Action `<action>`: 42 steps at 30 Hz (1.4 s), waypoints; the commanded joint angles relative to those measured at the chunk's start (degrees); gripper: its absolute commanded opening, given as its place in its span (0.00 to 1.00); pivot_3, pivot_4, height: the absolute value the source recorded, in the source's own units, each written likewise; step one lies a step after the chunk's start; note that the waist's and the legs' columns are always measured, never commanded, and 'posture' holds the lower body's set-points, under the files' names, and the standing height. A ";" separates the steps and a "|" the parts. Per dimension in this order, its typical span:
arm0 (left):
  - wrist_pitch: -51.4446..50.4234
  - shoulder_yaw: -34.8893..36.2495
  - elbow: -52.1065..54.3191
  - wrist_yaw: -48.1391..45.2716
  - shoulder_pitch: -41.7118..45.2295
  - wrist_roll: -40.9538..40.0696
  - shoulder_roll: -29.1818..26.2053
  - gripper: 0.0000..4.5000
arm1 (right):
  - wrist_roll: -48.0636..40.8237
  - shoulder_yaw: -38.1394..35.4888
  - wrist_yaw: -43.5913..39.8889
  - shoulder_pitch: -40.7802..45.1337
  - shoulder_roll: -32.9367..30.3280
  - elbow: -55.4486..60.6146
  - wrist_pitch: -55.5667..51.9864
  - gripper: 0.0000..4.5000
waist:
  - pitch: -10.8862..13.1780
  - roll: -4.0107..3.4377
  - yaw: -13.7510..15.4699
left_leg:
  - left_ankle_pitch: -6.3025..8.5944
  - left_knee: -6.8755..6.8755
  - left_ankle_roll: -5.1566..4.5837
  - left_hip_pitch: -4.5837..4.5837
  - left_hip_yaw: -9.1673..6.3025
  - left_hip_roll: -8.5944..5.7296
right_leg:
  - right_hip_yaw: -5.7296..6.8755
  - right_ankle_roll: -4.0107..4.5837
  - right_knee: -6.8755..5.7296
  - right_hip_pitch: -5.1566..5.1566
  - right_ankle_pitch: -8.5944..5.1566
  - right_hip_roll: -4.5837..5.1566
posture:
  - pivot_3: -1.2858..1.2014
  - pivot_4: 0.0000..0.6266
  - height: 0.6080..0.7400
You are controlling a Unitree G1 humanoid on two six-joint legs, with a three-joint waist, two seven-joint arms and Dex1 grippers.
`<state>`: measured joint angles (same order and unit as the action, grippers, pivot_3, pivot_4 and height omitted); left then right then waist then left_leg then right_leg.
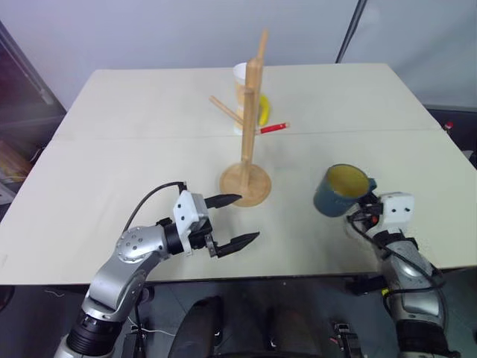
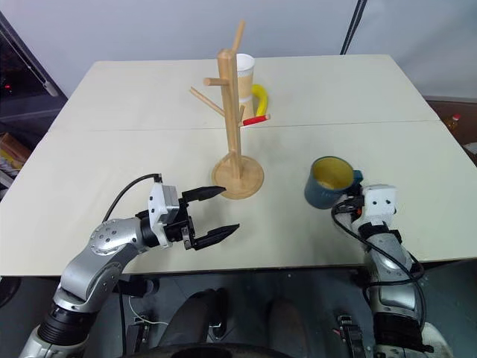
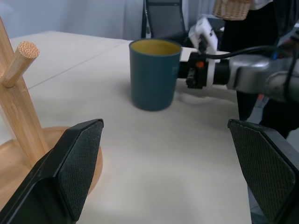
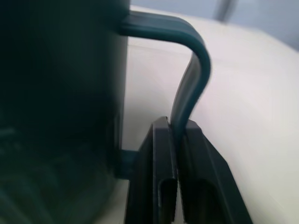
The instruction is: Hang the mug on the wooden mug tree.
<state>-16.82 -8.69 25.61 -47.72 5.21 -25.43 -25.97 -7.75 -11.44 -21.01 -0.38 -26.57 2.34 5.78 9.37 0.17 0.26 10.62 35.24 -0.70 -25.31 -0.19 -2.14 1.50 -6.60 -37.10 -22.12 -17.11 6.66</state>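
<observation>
We held the teal-blue ceramic mug with the yellow interior [image 1: 341, 190] by its loop handle [image 4: 189, 88], the right gripper [image 4: 175, 163] pinched shut on the handle's lower run; the mug sat at the right centre of the head view, on or just above the pale tabletop [image 1: 149, 104], which we could not tell. The tall light-wood mug tree on its round disc base [image 1: 247, 149] stood at centre frame, well apart from the mug, thin pegs angling upward to the left. Our left gripper [image 1: 232, 221] hung with fingers spread and empty at lower left, one tip just beside the disc base. To do the step well, we judged, the grip had to stay firm while the mug rose level, the handle loop turned toward a free peg. Open table lay between mug and tree; the near table edge ran close under both arms; a white-and-yellow cup [image 2: 246, 74] lay behind the post, and a red peg of the tree stuck out to the right.
</observation>
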 commanded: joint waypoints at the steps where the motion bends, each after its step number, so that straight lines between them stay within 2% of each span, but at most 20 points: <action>1: 1.51 1.12 1.27 -0.17 -0.10 0.05 -0.63 1.00 | 3.40 5.07 -8.82 2.29 -7.17 12.75 2.55 0.01 | 0.00 0.00 -0.07 | 0.00 0.00 0.00 0.00 0.00 0.01 | 0.00 0.00 -0.01 0.00 0.00 -0.02 | 0.52 0.24 1.00; 5: 1.79 1.70 0.63 -0.23 0.28 0.01 -0.87 1.00 | 1.98 7.14 -12.66 9.33 -11.26 18.33 -1.79 0.01 | 0.02 0.05 0.12 | 0.00 0.01 0.00 0.00 -0.03 0.04 | 0.03 -0.03 -0.01 0.02 0.01 -0.05 | 0.52 0.24 1.00; 12: 1.60 4.12 0.30 0.60 1.49 -1.54 -0.84 1.00 | 0.38 9.03 -18.07 20.87 -13.95 18.29 -8.52 0.01 | 0.11 0.20 0.51 | 0.01 0.04 -0.02 -0.05 -0.04 0.00 | 0.09 -0.02 0.10 0.05 0.00 0.05 | 0.52 0.24 1.00; 31: 0.91 7.50 1.50 1.99 1.80 -4.18 -0.53 1.00 | -5.34 12.07 -29.91 37.55 -10.13 -1.47 -10.47 0.01 | 0.12 0.19 0.20 | 0.01 0.03 -0.02 -0.05 -0.04 0.01 | 0.09 -0.15 0.05 0.01 0.09 0.05 | 0.52 0.24 1.00; 42: -0.66 9.72 2.86 3.89 3.94 -7.46 -0.98 1.00 | -5.62 13.80 -33.72 43.00 -6.81 -8.64 -12.93 0.01 | 0.12 0.19 0.29 | 0.01 0.02 -0.01 -0.06 -0.04 0.00 | 0.09 -0.18 0.04 -0.01 0.10 0.05 | 0.52 0.24 1.00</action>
<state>-17.52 -0.25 26.02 -44.09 8.43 -31.93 -26.73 -12.21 2.86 -54.18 40.73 -33.61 -6.96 -7.13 9.49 0.36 0.55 10.63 35.26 -0.72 -25.38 -0.23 -2.15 1.60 -6.79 -37.06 -22.13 -17.01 6.71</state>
